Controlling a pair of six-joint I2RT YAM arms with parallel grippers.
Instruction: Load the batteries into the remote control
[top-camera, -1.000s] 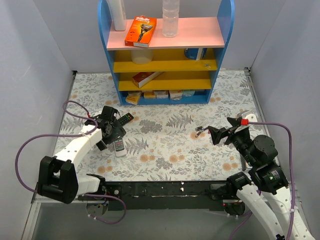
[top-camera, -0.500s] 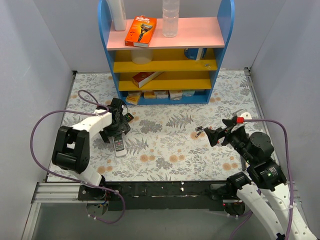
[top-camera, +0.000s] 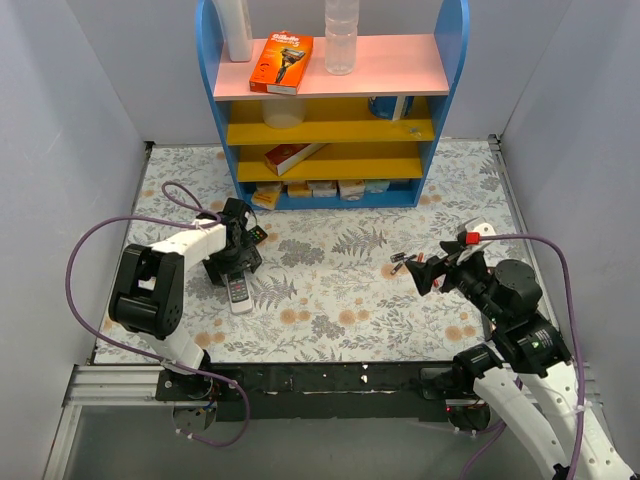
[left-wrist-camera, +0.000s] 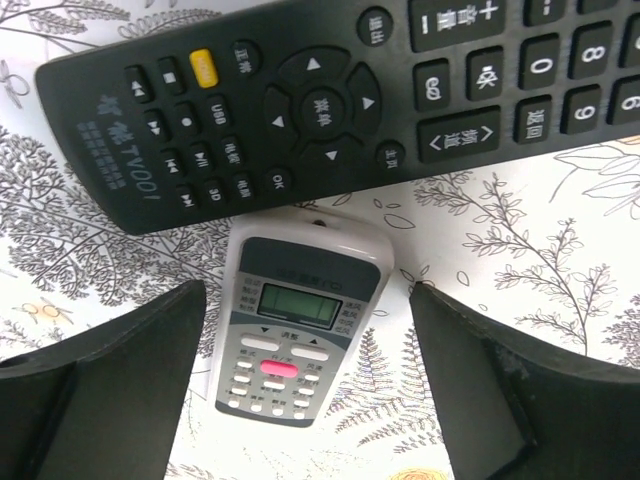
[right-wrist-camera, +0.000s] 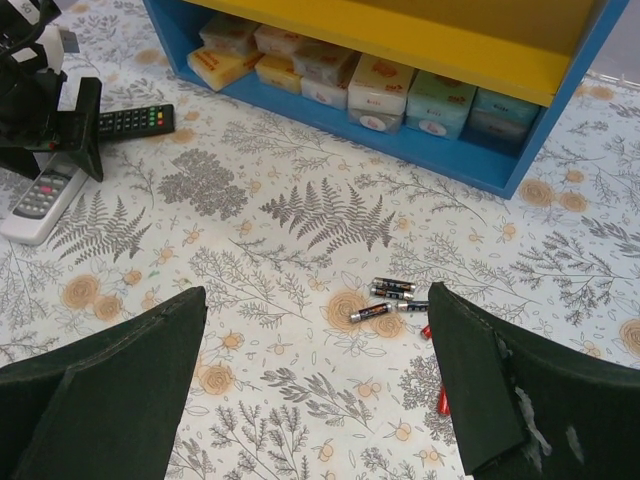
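The small white-grey remote control (top-camera: 238, 293) lies face up on the floral table at the left, its display and pink button clear in the left wrist view (left-wrist-camera: 298, 328). My left gripper (top-camera: 232, 268) is open, its jaws on either side of the remote's top end, low over it. The batteries (top-camera: 398, 262) lie in a small cluster right of centre; in the right wrist view they (right-wrist-camera: 392, 296) lie ahead between my jaws. My right gripper (top-camera: 428, 272) is open and empty, held above the table just right of the batteries.
A longer black remote (left-wrist-camera: 330, 100) lies just beyond the white one, also seen from above (top-camera: 252, 236). A blue shelf unit (top-camera: 330, 110) with boxes, a bottle and a razor pack stands at the back. Grey walls close in both sides.
My left gripper came down a little over the remote's top end and settled there. My right gripper crept left toward the batteries.
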